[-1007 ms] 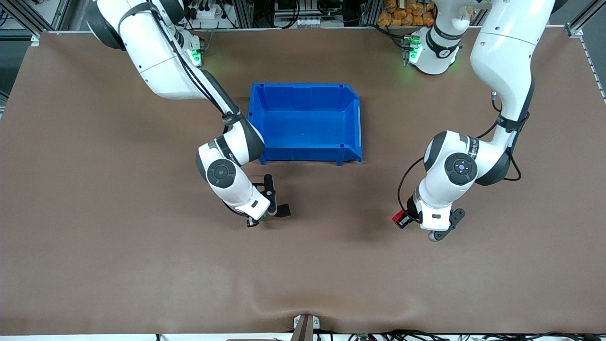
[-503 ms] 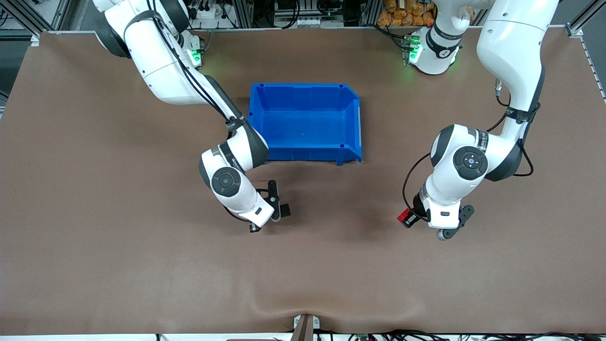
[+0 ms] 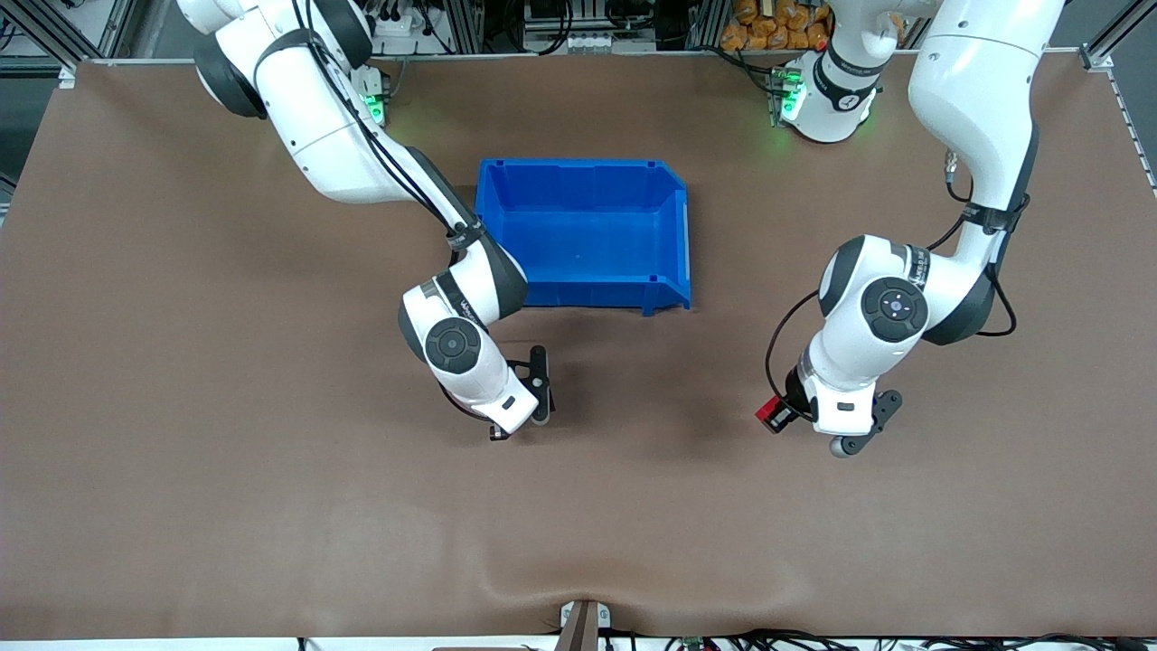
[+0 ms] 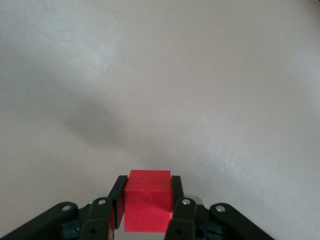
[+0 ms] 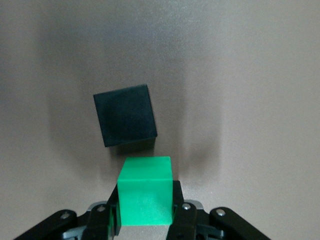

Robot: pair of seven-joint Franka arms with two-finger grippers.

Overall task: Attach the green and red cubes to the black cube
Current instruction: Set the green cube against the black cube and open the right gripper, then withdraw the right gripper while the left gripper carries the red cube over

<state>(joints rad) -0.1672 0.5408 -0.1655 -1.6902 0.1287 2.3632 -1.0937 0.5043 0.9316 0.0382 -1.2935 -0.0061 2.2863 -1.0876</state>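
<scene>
In the front view, a brown cloth-covered table (image 3: 181, 470) carries an open blue plastic bin (image 3: 586, 237) near the robots' bases. The right gripper (image 3: 533, 414) is lowered to the table nearer the camera than the bin (its cube is hidden under the wrist). The left gripper (image 3: 779, 414) is seen toward the left arm's end, clamped on a small bright red cube (image 3: 769, 414).

In the left wrist view, the red cube (image 4: 147, 206) is pinched between the fingers (image 4: 177, 197) above bare cloth.

In the right wrist view, a small bright green cube (image 5: 145, 196) is gripped by the fingers (image 5: 176, 200), just beside a small matte black cube (image 5: 125, 114) lying on the table, apart from it.
</scene>
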